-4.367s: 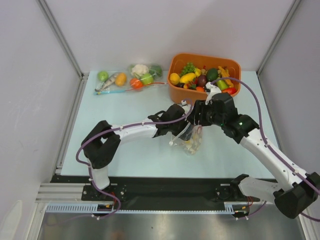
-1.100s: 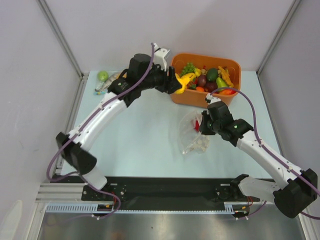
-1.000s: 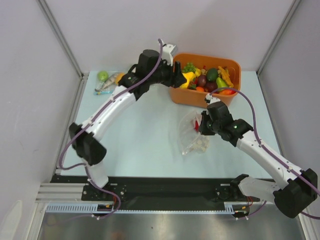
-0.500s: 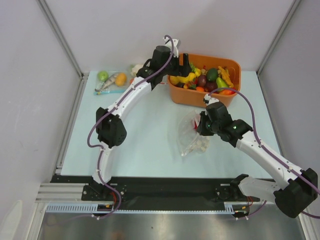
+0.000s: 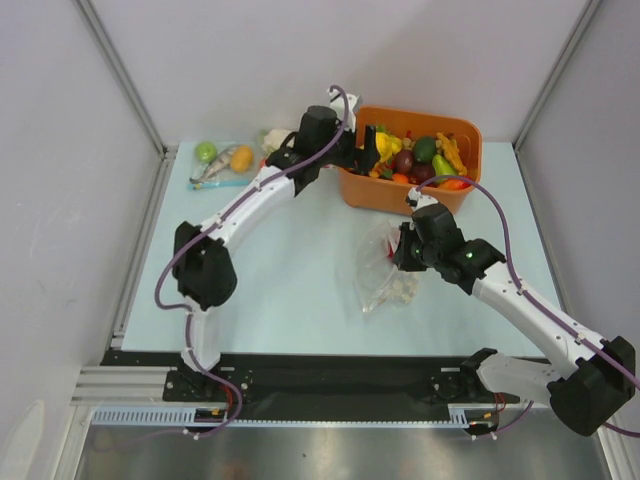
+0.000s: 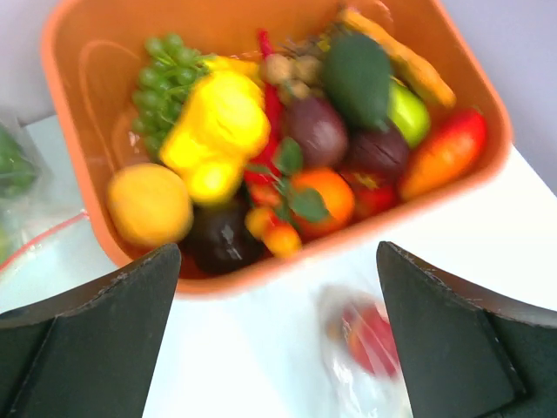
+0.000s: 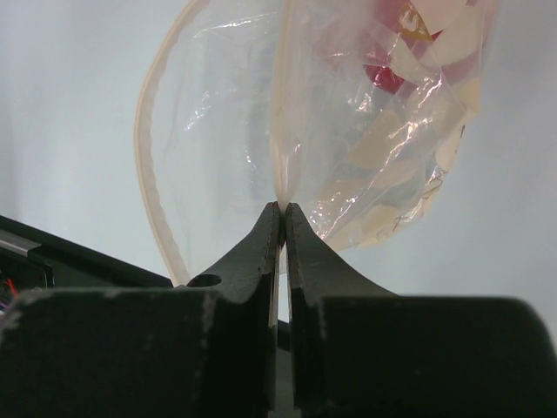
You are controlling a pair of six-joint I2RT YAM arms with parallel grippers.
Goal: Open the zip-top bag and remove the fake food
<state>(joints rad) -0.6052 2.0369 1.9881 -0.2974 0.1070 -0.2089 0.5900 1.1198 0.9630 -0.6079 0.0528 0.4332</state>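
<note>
Pale blue-green surface boxed in by grey-white walls. In the far right corner, an orange bin heaped with plastic fruit and vegetables: green grapes, yellow pieces, an avocado, dark plums. At the far left corner, other clear bags holding a green ball, a fish and an orange piece.

Over the bin's near-left rim, the left hand, jaws spread as wide as they go, nothing between them; in the wrist view, both dark fingers well apart, framing the bin from above.

Right of the surface's middle, between the bin and the near edge, the zip-top bag, crumpled, lower part resting on the surface. Clamped on its pale zip strip, the right hand, jaws pressed together with only the strip's thin plastic between. Bag mouth gaping, the two strips bowed apart in a loop. Inside, the fake food: one red piece plainly visible through the crinkled plastic, the rest too blurred to tell.
</note>
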